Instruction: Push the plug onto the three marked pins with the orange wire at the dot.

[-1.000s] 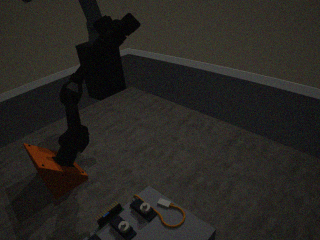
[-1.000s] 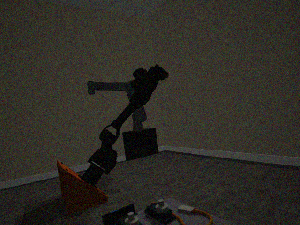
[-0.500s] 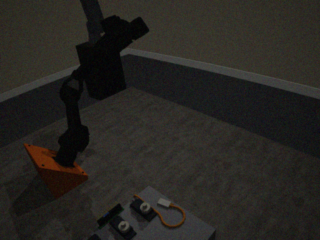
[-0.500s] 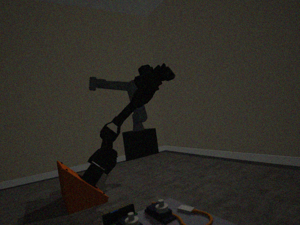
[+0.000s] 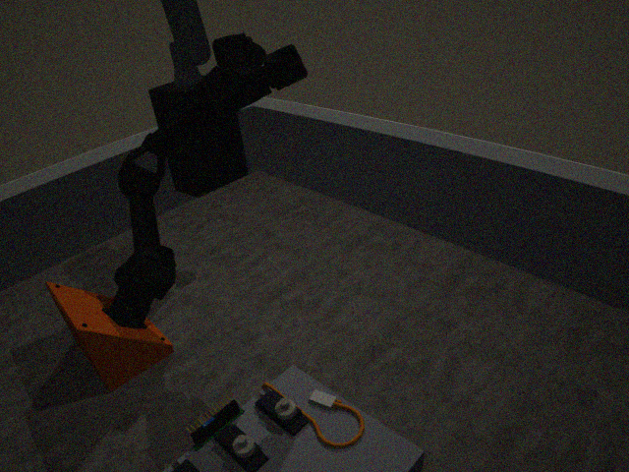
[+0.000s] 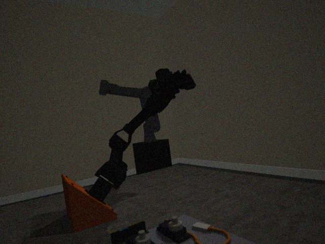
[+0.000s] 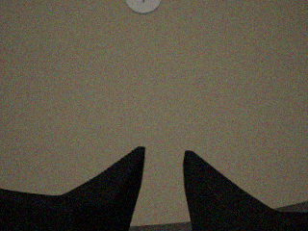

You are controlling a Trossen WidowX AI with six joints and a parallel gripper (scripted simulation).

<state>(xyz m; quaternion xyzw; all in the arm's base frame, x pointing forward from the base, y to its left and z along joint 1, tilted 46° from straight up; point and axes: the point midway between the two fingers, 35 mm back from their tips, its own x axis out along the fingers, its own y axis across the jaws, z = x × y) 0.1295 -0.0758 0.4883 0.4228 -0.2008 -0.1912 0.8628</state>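
The white flat plug point(image 5: 321, 398) point(image 6: 201, 225) lies on the grey board point(image 5: 378, 439) point(image 6: 209, 237), with its orange lead curving in a loop back to a dark servo point(image 5: 297, 425) point(image 6: 171, 233) that has a pale horn. A row of thin pins point(image 5: 197, 427) sticks out from a black header on the board's side nearer the arm's base. A blue patch point(image 5: 208, 421) shows at the row; the dot cannot be made out. My gripper point(image 7: 164, 155) is partly open, with nothing between its fingertips. It is raised high, far from the plug, and faces a plain wall.
An orange wedge base point(image 5: 122, 355) point(image 6: 84, 215) carries my black arm. A second servo point(image 5: 244, 454) sits beside the header. A dark box point(image 5: 202, 157) point(image 6: 152, 157) with a grey arm on it stands behind mine. The light is dim and the pictures are grainy.
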